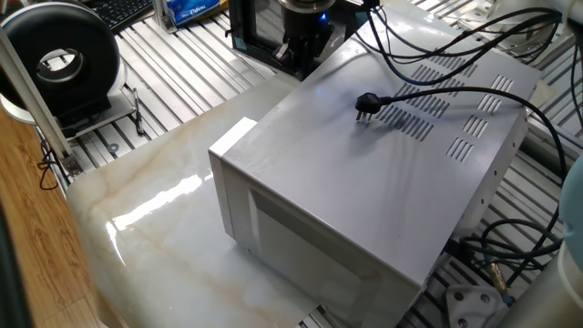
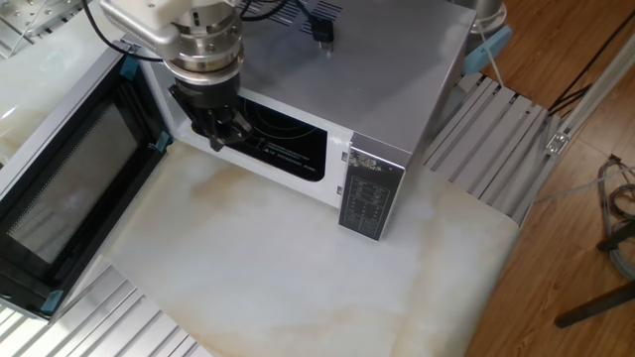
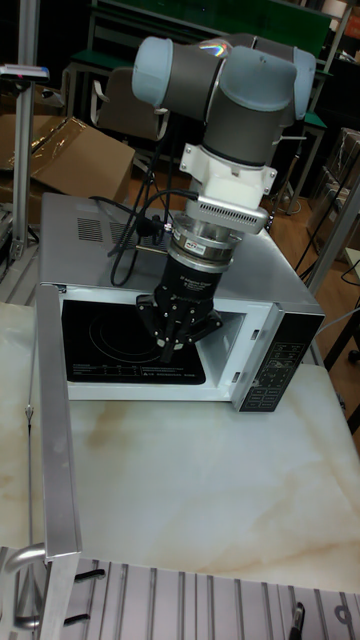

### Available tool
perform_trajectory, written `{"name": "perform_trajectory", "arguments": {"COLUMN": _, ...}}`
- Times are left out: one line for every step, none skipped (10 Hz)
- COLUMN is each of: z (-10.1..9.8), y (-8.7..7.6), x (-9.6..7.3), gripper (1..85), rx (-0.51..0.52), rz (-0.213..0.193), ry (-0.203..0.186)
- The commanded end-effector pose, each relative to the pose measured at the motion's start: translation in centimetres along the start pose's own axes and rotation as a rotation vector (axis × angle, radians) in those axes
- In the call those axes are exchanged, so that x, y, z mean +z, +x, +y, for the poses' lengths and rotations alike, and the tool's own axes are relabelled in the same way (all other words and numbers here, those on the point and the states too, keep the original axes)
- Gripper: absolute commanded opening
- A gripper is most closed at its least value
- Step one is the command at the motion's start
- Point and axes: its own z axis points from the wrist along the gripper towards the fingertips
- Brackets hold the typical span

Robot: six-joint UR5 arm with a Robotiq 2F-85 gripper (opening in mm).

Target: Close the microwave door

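Closest thing in the tall view is the microwave door, swung all the way out over the marble tabletop and seen edge-on, so nothing's shut yet; the tool hangs in front of the open cavity with its fingers drawn together to a point and nothing between them. My worry: it's sitting inside the door's swing arc and not behind the panel, so a push from here could shove the glass mesh or jam the tool between door and frame; a hard shove might also slide the whole microwave on that slick stone. The loose plug and cord on top could snag the arm's cables too. Writing-wise, the control panel has button labels but they're too small to read; no brand I can make out.
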Motion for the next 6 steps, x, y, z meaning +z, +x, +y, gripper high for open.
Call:
{"name": "perform_trajectory", "arguments": {"z": 0.6, "y": -0.2, "x": -0.1, "gripper": 1.0, "rx": 0.043, "rz": -0.009, "ry": -0.025}}
{"name": "perform_trajectory", "arguments": {"z": 0.7, "y": -0.4, "x": -0.1, "gripper": 1.0, "rx": 0.040, "rz": -0.017, "ry": -0.030}}
{"name": "perform_trajectory", "arguments": {"z": 1.5, "y": -0.4, "x": -0.2, "gripper": 1.0, "rx": 0.047, "rz": -0.015, "ry": -0.062}}
{"name": "perform_trajectory", "arguments": {"z": 1.2, "y": -0.7, "x": -0.2, "gripper": 1.0, "rx": 0.029, "rz": -0.025, "ry": -0.049}}
{"name": "perform_trajectory", "arguments": {"z": 0.5, "y": -0.8, "x": -0.1, "gripper": 1.0, "rx": 0.004, "rz": -0.032, "ry": -0.023}}
{"name": "perform_trajectory", "arguments": {"z": 0.6, "y": -0.8, "x": -0.1, "gripper": 1.0, "rx": -0.003, "rz": -0.031, "ry": -0.027}}
